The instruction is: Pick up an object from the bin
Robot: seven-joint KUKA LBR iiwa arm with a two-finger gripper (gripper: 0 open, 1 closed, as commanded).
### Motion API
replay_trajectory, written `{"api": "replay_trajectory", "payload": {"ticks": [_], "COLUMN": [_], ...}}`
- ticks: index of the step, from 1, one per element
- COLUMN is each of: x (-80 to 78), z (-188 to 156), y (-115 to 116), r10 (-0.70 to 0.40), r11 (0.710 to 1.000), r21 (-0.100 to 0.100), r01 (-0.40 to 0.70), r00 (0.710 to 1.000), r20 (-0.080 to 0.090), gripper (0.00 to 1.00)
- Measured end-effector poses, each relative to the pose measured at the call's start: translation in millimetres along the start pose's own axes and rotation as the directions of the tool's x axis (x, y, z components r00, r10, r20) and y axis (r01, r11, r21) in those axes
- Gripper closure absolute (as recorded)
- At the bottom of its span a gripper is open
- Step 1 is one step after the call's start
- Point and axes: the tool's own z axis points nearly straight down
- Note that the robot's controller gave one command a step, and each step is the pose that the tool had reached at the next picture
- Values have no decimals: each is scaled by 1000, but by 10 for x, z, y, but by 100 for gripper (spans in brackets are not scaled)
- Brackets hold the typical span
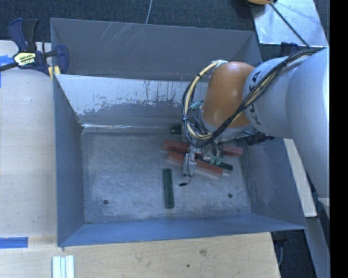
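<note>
Your gripper [188, 165] sits low in the grey metal bin [133, 97], right of the floor's middle and somewhat nearer the back wall than the front one. From this camera view you cannot tell whether it is released, clenched or grasping something: its tip reads as a small pale and dark shape set against the clutter beneath it. Above it rides the rounded orange cover [229, 91] on the wrist, with yellow and black cables [192, 100] looping down its left side. The thick white arm [290, 97] runs off to the right across the bin's right wall.

Under and around the gripper you have a small heap of reddish-brown flat sticks [177, 149], and that heap is what the gripper is over. One stick pokes out to the gripper's left. A second [210, 168] lies slanted just to its lower right. A third end [235, 151] shows further right, below the cables. A short green piece [225, 166] rests against the slanted stick.

Toward the front wall and slightly left of the gripper, a long dark green flat bar [168, 188] lies alone on the speckled floor, running nearly front to back. Its far end comes close to the gripper's tip; you cannot tell whether they touch.
</note>
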Motion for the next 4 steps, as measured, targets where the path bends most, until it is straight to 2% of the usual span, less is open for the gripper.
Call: {"api": "replay_trajectory", "payload": {"ticks": [1,2,3,4], "x": [386,257,326,326], "z": [-379,-289,-297,-297], "y": [-239,-34,43,43], "r10": [-59,231,4,4], "r11": [998,973,1000,1000], "r21": [1,1,2,1], "r01": [59,-231,-4,-4], "r00": [998,973,1000,1000], "r20": [5,3,19,19], "gripper": [0,0,100,100]}}
